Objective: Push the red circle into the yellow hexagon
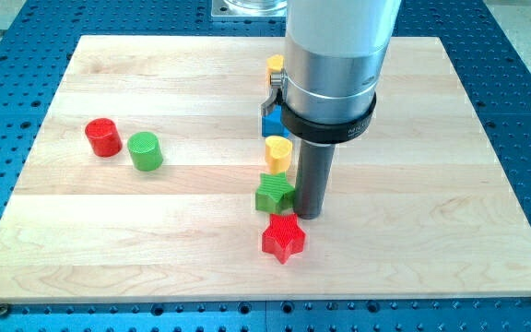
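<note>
The red circle (103, 137) is a short red cylinder at the view's left, next to a green circle (144, 151) on its right. A yellow block (277, 152) that may be the hexagon stands near the middle; its shape is hard to make out. A second yellow block (275, 65) peeks out higher up, partly hidden by the arm. My tip (310, 215) rests on the board just right of a green star (274, 193) and above a red star (283, 239), far to the right of the red circle.
A blue block (271, 121) sits between the two yellow blocks, partly hidden by the arm's wide silver body (335, 55). The wooden board (155, 249) lies on a blue perforated table (524, 92).
</note>
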Robot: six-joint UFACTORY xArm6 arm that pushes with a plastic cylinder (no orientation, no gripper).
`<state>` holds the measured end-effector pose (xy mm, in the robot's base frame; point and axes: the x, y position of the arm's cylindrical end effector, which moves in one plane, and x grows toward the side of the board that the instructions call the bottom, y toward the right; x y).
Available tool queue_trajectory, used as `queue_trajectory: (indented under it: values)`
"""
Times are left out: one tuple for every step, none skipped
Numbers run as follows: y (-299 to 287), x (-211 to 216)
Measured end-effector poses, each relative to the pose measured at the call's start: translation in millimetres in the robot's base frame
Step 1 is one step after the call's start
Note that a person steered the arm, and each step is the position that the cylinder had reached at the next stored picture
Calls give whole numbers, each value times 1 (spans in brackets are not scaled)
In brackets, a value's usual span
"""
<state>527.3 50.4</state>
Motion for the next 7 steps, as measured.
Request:
queue_trajectory:
  values:
    - [0, 6]
    - [34, 19]
    - [40, -1]
    - [49, -94]
    - [70, -192]
    - [70, -293]
    - [66, -335]
